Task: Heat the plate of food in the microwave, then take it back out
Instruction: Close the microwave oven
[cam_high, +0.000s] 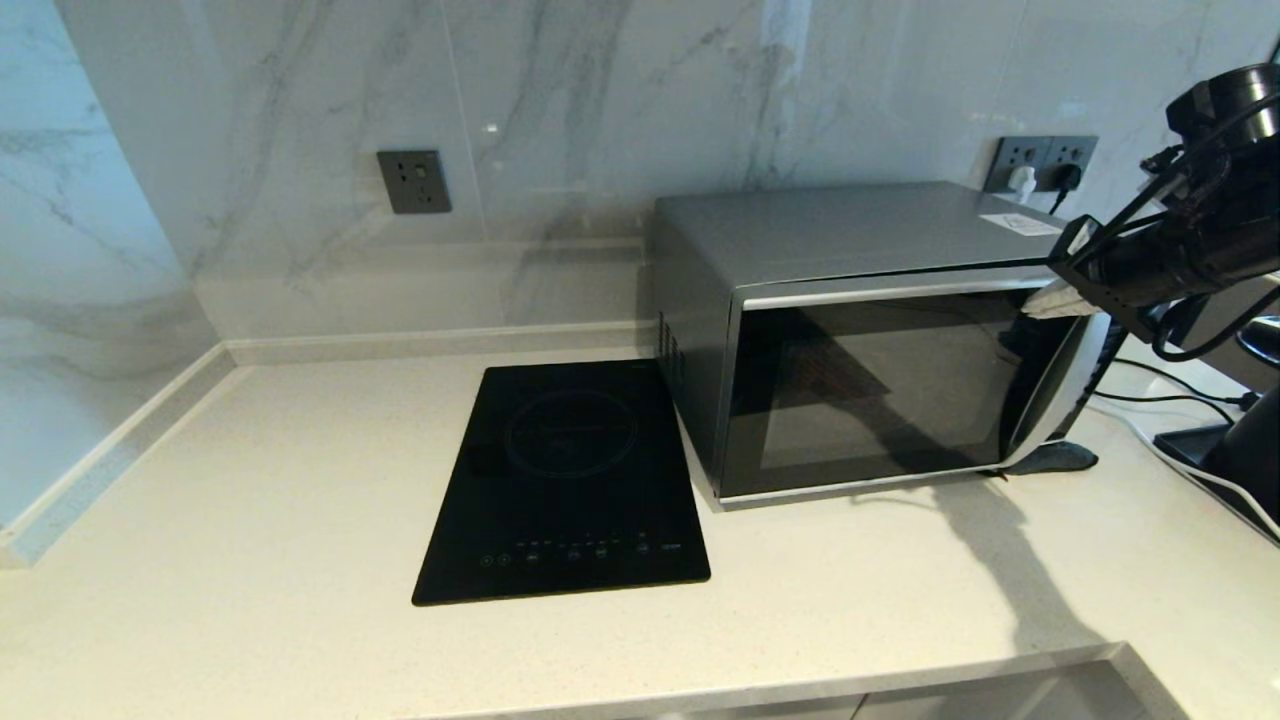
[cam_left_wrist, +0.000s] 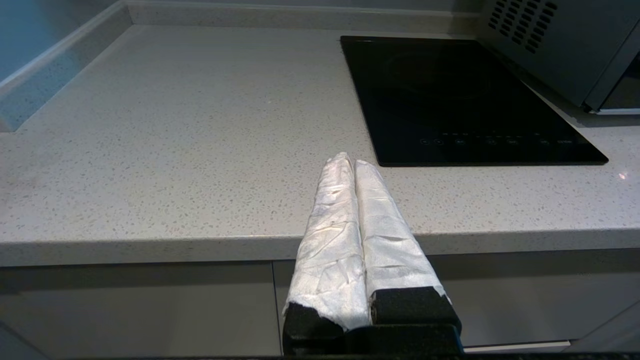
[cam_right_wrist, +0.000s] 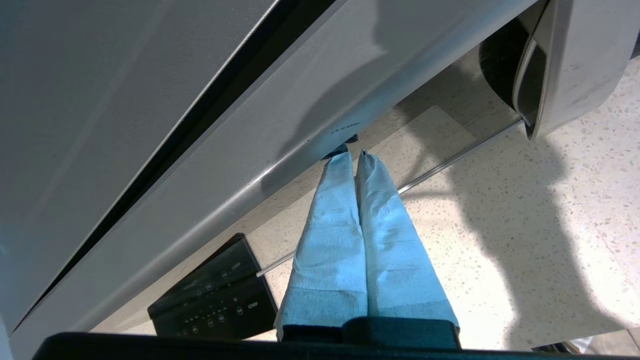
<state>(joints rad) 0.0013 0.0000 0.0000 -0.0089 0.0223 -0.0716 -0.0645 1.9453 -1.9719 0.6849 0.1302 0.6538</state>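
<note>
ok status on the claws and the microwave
Right claw shut, tips at the microwave door's top edge. Left claw shut, parked. Door slightly ajar, plate unseen.

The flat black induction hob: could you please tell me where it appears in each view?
Head view: flat black induction hob at centre, left of the silver-grey microwave.
Left wrist view: upper right, beyond the shut left hand.
Right wrist view: lower left, beside the microwave door.
Shared landmark: the microwave.

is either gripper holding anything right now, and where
Nothing is held. The right gripper is shut and empty against the microwave door's top edge; the left gripper is shut and empty, parked off the counter.
</note>
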